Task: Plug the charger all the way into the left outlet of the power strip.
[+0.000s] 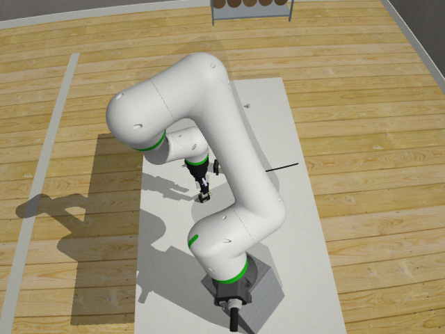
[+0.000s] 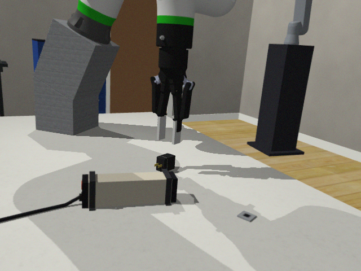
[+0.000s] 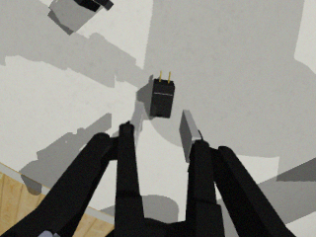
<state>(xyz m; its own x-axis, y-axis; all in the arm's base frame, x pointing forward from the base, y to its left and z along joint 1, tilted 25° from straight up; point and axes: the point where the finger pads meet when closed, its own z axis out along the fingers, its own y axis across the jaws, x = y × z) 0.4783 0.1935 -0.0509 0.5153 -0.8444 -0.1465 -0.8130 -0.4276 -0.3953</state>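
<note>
The small black charger (image 2: 165,162) lies on its side on the white table, just behind the right end of the power strip, with its two brass prongs pointing sideways. The beige power strip (image 2: 131,189) is held by black clamps at both ends, and its cord runs off to the left. My gripper (image 2: 168,131) hangs above the charger, pointing down, its fingers narrowed to a small gap with nothing between them. From above, my arm hides most of the strip.
The grey robot pedestal (image 2: 70,78) stands at the back left. A black pillar (image 2: 281,99) stands on the wooden floor to the right. A small grey square plate (image 2: 246,215) lies on the table right of the strip.
</note>
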